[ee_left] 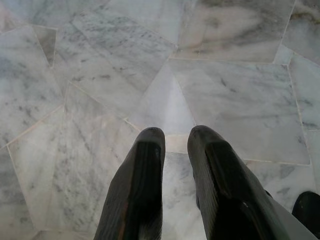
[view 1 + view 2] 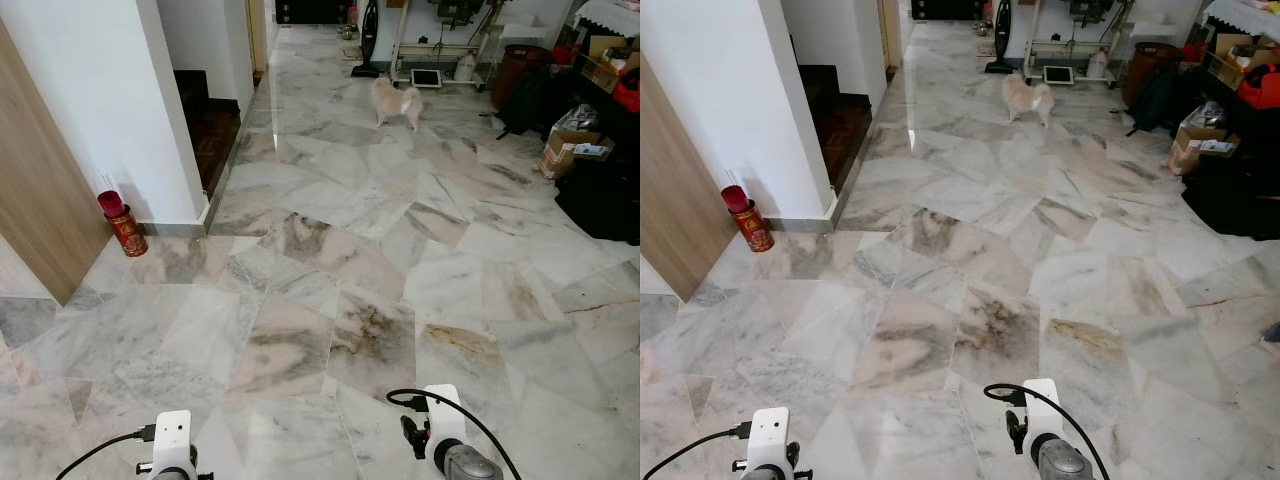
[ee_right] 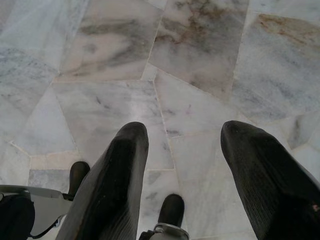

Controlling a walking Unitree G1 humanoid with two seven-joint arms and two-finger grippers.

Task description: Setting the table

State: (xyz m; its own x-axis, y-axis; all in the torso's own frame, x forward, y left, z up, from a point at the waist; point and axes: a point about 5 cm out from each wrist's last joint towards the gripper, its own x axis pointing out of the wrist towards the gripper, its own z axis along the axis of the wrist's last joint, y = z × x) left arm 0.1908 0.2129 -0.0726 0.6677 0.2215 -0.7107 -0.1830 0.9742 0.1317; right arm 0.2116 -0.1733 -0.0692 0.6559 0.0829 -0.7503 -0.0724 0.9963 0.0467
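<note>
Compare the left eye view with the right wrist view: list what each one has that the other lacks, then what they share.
Left eye view alone: a dog far ahead, a red tin by the white wall, a cardboard box to the right, dark stairs.
Right wrist view alone: the right gripper close up, empty, fingers spread apart.
Both: the marble floor.

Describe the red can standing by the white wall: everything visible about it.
The red can is a small upright cylinder with gold-coloured patterning on its side, printing too small to read. It stands on the marble floor at the foot of the white wall, near the wooden panel. Thin pale sticks rise from a red filling at its top. Nothing else touches it.
</note>
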